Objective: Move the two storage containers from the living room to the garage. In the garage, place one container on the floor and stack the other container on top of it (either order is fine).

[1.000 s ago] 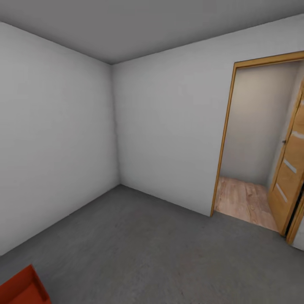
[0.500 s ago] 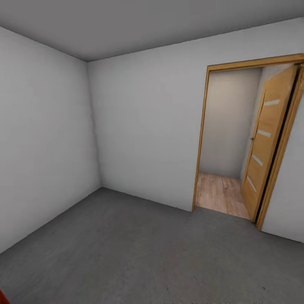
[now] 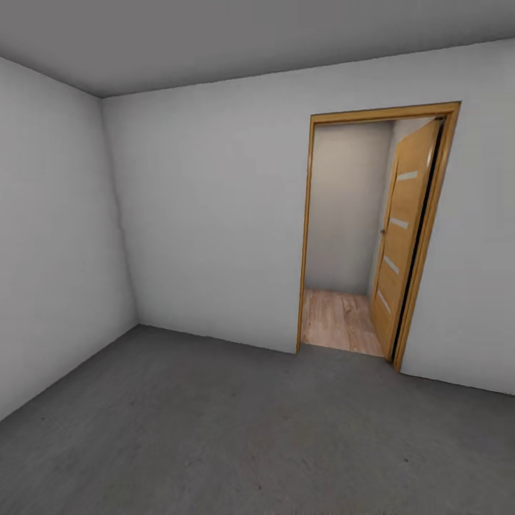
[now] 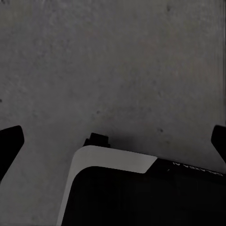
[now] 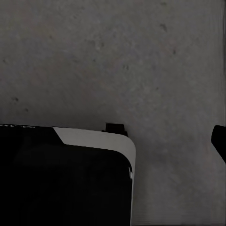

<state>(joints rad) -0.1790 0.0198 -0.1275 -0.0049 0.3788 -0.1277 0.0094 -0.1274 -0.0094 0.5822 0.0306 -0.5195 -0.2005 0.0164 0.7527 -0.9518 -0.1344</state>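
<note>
I stand in the garage, on its dark grey floor (image 3: pixel 236 436), with pale grey walls (image 3: pixel 214 214) around me. The two storage containers are out of view. In the left wrist view my left gripper (image 4: pixel 113 141) is open, its two dark fingertips (image 4: pixel 9 143) wide apart over bare concrete and nothing between them. In the right wrist view one dark fingertip (image 5: pixel 220 141) of my right gripper sits far out at the picture's edge over the same floor, holding nothing.
A wood-framed doorway (image 3: pixel 375 229) in the far wall stands open, its wooden door (image 3: pixel 404 236) swung inward on the right side. Beyond it lies light wood-plank flooring (image 3: pixel 336 322). The room corner (image 3: pixel 118 214) is at the left. My black-and-white base (image 4: pixel 117 188) shows under both wrists.
The head view has turned to the right: the doorway has shifted toward the middle, and the orange-red container corner at the lower left has slid out of the picture.
</note>
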